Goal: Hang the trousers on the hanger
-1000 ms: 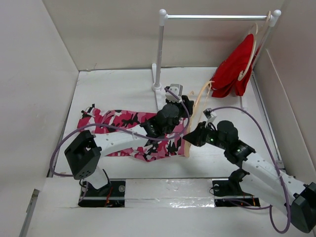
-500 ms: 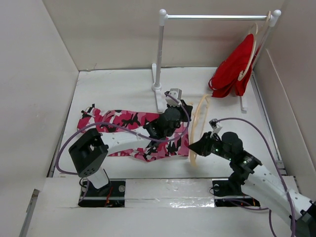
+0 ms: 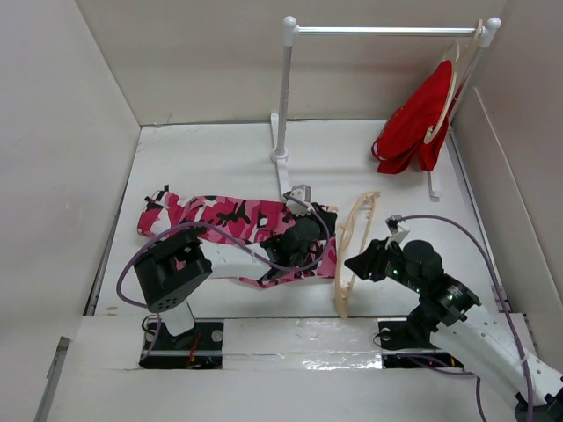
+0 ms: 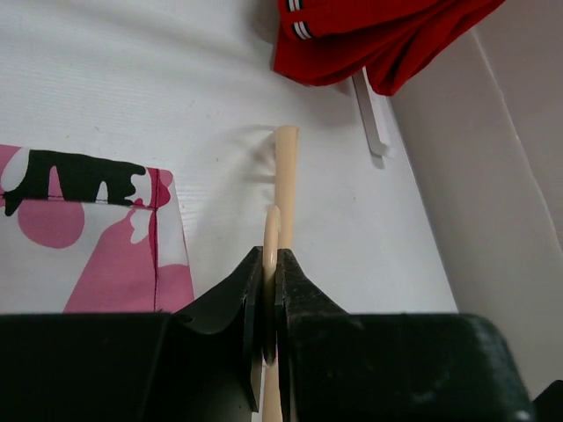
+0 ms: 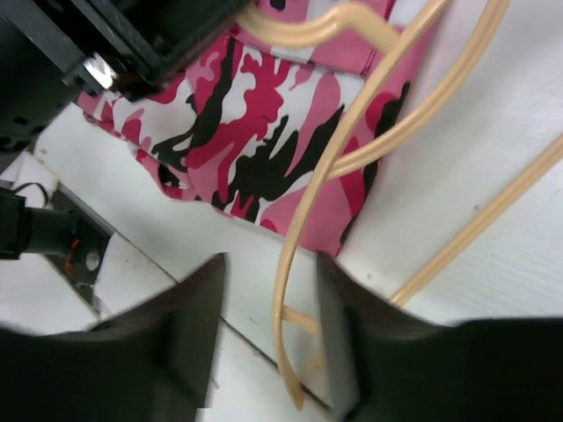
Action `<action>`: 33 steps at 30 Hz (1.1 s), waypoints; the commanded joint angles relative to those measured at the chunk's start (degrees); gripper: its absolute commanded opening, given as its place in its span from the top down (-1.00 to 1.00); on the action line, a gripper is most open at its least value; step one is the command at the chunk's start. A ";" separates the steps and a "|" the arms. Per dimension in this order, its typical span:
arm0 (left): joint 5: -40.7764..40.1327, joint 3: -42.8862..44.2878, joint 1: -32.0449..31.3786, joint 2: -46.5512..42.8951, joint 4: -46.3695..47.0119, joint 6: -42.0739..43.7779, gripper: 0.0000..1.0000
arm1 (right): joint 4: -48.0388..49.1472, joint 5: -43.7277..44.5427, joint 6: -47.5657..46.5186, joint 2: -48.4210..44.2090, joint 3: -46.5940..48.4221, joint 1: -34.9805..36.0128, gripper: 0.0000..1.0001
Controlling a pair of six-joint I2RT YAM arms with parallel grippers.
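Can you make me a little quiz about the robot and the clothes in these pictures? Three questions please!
1. True or false: the camouflage trousers already hang on the hanger.
2. Which pincer is clamped shut on that hanger? A: left. B: right. C: neither.
3. What colour is the garment hanging from the rail?
Key: 1 false, they lie flat on the table. 2 A, the left pincer. 3 red.
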 commanded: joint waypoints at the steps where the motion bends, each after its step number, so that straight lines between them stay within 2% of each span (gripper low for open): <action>1: -5.78 -2.04 -3.13 -3.17 4.76 -3.76 1.00 | 1.96 4.18 -2.17 1.85 5.66 -0.10 0.14; 2: -8.75 -2.13 -3.14 -3.26 4.33 -4.20 1.00 | 3.02 4.62 -2.52 3.17 5.93 -0.62 0.58; 3: -9.91 -2.22 -3.75 -3.26 3.98 -4.90 1.00 | 3.46 5.06 -2.96 6.49 6.89 -0.63 0.74; 5: -11.67 -3.36 -3.75 -3.26 4.32 -5.17 1.00 | 3.65 6.02 -3.41 9.67 8.03 -2.20 0.95; 7: -12.64 -4.24 -3.23 -2.91 4.76 -4.38 1.00 | 7.14 7.70 -3.76 13.27 7.34 -3.60 0.99; 10: -12.56 -5.73 -2.70 -2.91 5.20 -4.47 1.00 | 14.43 4.98 -3.93 19.23 5.76 -5.46 0.94; 14: -13.17 -7.23 -2.17 -3.52 4.85 -4.38 1.00 | 16.20 6.29 -3.50 24.88 6.11 -6.69 0.74; 16: -13.18 -8.54 -1.39 -4.14 4.59 -4.81 1.00 | 22.32 7.34 -2.62 25.42 4.45 -7.39 0.66; 17: -12.48 -9.16 -0.77 -4.40 4.76 -5.17 1.00 | 23.84 6.91 -2.53 26.72 3.04 -7.40 0.57; 19: -12.56 -9.95 -0.76 -4.93 5.20 -5.17 1.00 | 26.48 3.68 -2.88 29.62 2.94 -8.97 0.55; 22: -13.44 -10.74 -0.76 -5.46 4.50 -4.82 1.00 | 28.15 1.64 -3.32 36.74 4.26 -8.98 0.41; 23: -13.61 -11.09 -0.24 -5.46 4.50 -4.82 1.00 | 29.73 1.20 -3.06 38.32 4.17 -8.98 0.30; 26: -13.35 -11.80 0.46 -5.63 4.41 -5.25 1.00 | 35.53 0.58 -1.21 43.86 3.21 -8.98 0.17; 33: -11.51 -12.50 1.52 -3.71 5.73 -4.99 1.00 | 44.07 -3.46 0.28 54.33 3.56 -8.98 0.11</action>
